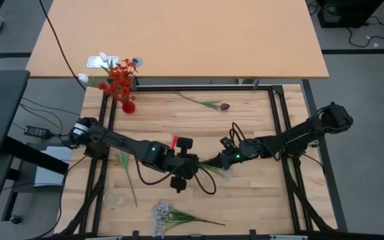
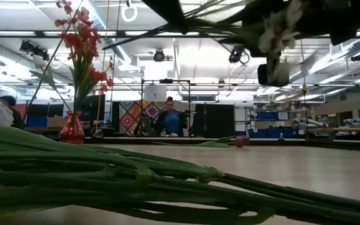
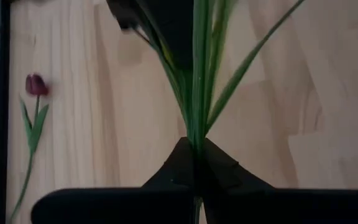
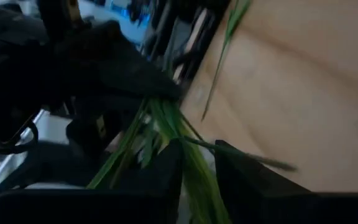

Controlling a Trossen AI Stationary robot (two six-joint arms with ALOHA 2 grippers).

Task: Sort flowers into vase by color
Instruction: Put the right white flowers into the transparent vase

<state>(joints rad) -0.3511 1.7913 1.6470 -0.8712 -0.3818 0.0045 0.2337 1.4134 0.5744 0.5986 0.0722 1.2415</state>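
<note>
Left arm: dark, jointed, stretched low from the table's left edge toward centre; left gripper (image 3: 194, 168) with fingers pressed together. Right arm: dark, reaching in from the right; right gripper (image 4: 197, 171) with fingers parted.

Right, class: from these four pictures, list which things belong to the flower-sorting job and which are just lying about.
Part of the job:
- red vase with red flowers
- maroon tulip
- white-bloom stem
- green stem between both grippers
- loose stem
- left gripper, jaws shut on the stem
- right gripper

Just lying about:
- black cable
- upper table
- person in the background
</note>
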